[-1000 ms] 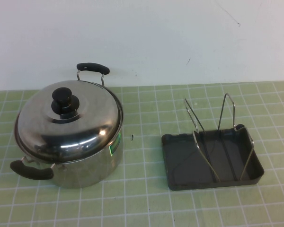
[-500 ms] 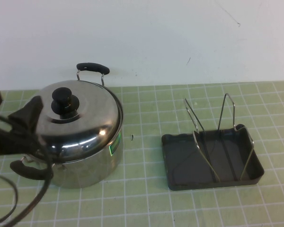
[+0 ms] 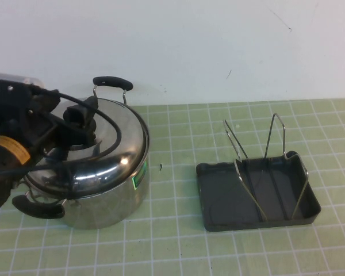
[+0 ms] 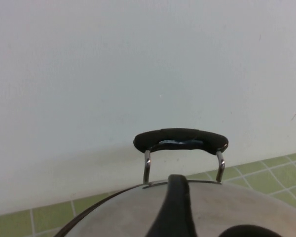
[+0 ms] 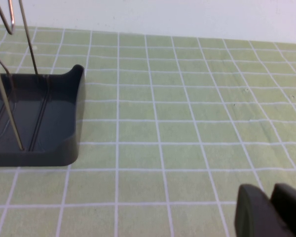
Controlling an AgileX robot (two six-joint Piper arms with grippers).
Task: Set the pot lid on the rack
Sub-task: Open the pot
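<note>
- Over the pot (image 3: 103, 195), left pincer (image 3: 75, 123) spread apart around the pot lid (image 3: 112, 146) knob.
- Right pincer (image 5: 266, 207) together, low beside the rack (image 3: 259, 192) on the surface (image 3: 172, 241).

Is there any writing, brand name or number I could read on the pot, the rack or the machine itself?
Nothing here can be read.
Green sticker on the side of the steel pot: too small and blurred to read.
Yellow-orange band on the left arm, whose left hand hangs open at the pot lid's knob: no legible marks.
Rack: no writing in sight.
The right hand carries none.
</note>
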